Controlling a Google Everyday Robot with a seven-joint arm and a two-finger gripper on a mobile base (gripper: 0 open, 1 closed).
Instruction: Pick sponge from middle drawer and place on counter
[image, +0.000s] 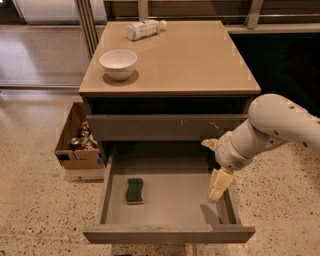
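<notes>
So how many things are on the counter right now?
2: a white bowl at front left of the counter and a bottle lying at its back left. The gripper hangs open over the right side of the middle drawer.

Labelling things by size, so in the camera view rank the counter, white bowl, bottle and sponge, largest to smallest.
1. counter
2. white bowl and bottle: they look alike, and the bottle lies farther back, so unranked
3. sponge
The gripper hangs over the right side of the middle drawer.

Soft overhead light glazes the counter (200, 60) above the gripper (218, 186), its shadow on the middle drawer (170, 200) floor beneath
</notes>
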